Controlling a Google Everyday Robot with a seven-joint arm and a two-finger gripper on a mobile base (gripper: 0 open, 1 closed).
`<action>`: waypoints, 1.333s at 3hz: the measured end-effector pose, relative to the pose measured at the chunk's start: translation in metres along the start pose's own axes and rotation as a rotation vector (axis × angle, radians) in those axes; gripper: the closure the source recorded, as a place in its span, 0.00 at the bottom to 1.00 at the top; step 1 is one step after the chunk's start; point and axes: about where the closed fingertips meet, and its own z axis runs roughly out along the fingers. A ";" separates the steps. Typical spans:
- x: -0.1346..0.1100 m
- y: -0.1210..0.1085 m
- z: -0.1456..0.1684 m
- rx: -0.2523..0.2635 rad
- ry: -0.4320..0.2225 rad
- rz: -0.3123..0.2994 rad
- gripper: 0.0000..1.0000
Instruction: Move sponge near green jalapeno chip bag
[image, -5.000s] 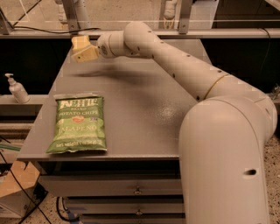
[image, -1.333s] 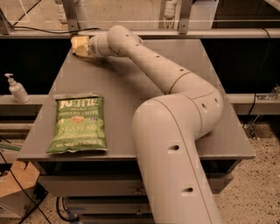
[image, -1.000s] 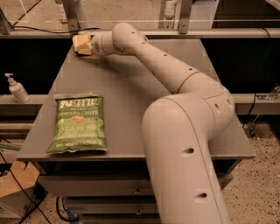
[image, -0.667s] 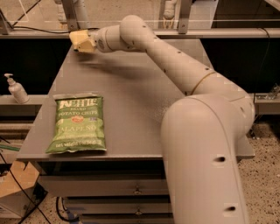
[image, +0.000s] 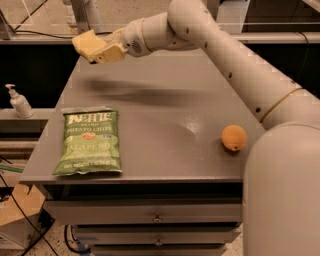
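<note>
The green jalapeno chip bag lies flat at the front left of the grey table. My gripper hangs in the air above the table's far left part, well behind the bag. It is shut on the pale yellow sponge, which sticks out to the left of the fingers. The sponge is clear of the table top and casts a shadow on it.
A round orange fruit sits at the table's right front, close to my arm's base. A soap dispenser bottle stands on a ledge left of the table. Drawers are below the table's front edge.
My gripper has lifted the sponge off the far left of the table and carried it up and slightly toward the front. My arm's base has swung right, and the orange fruit now shows.
</note>
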 end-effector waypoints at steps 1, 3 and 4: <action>0.002 0.048 -0.044 -0.122 0.025 -0.091 1.00; 0.037 0.114 -0.086 -0.314 0.122 -0.145 0.82; 0.058 0.129 -0.096 -0.343 0.160 -0.126 0.59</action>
